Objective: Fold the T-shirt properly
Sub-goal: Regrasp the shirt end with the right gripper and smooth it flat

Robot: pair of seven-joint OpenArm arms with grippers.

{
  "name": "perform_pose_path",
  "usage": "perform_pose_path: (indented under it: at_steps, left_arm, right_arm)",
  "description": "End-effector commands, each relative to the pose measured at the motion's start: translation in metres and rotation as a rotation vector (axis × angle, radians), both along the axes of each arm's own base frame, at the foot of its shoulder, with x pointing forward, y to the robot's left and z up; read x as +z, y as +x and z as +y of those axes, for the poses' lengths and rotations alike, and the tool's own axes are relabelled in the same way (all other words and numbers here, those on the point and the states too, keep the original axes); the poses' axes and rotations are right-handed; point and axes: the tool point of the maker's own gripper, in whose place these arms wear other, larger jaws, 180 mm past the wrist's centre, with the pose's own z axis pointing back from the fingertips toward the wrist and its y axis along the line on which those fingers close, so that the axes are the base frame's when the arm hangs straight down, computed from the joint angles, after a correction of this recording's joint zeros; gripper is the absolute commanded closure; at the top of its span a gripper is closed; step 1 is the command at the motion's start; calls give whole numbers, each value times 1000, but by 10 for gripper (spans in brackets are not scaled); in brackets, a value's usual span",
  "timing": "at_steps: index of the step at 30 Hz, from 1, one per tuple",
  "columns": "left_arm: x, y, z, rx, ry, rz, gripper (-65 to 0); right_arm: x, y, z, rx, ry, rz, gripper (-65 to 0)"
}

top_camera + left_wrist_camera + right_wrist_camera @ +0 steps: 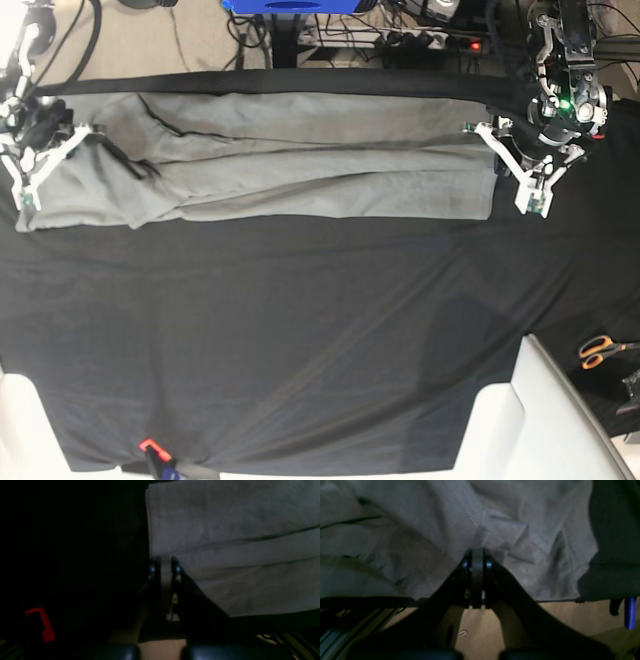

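T-shirt (270, 165): grey, lying as a long folded band across the far part of the bench, from about 10 o'clock to 2 o'clock in the base view; several lengthwise folds and dark creases run along it; the end toward 10 o'clock is bunched and wrinkled, the end toward 2 o'clock is cut off square and lies flatter

Bench (320, 340): covered by a black cloth; the whole near half, from 4 o'clock round to 8 o'clock, is bare cloth with faint creases

Left gripper (165, 566): at the 2 o'clock end of the shirt in the base view (520, 165); jaws drawn together; in the left wrist view the tips sit right at the shirt's edge, with a pale strip between them, though the view is too dark to tell whether that strip is fabric

Right gripper (477, 562): at the 10 o'clock end in the base view (45, 150); jaws together; in the right wrist view the tips press into the crumpled, ribbed folds of the shirt; whether cloth is pinched between them cannot be told

Scissors (605, 350): orange-handled, lying at 4 o'clock off the black cloth, well apart from the shirt

Red mark (150, 443): small, at the near edge around 7 o'clock

White panels (560, 420): at the near corners, 5 o'clock and 7 o'clock
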Motion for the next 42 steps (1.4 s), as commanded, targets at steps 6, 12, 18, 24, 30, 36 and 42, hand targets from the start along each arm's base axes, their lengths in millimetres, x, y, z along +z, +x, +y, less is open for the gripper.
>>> perform_pose_path:
  at_steps: [6, 12, 18, 24, 30, 36, 42]
  left_arm:
    - [10, 7, 4, -7, 14, -35, 0]
    - [9, 7, 4, -7, 14, -34, 0]
    - [9, 7, 2, -5, 10, -34, 0]
    - [9, 7, 3, -4, 12, -34, 0]
    - [8, 6, 3, -2, 10, -30, 0]
    - [7, 6, 2, -2, 8, -30, 0]
    - [7, 5, 4, 3, 10, -30, 0]
  right_arm:
    - [-1, -9, -7, -11, -15, 14, -8]
    - [-9, -25, 1, -20, 4, 40, -8]
    - [-4, -15, -3, -66, -4, -5, -15]
    - [15, -18, -17, -132, -48, -17, -291]
    - [64, 29, -43, -171, -118, -301, -383]
    - [26, 85, -42, 38, -21, -277, -45]
    - [-6, 97, -59, -6, 53, -226, -11]
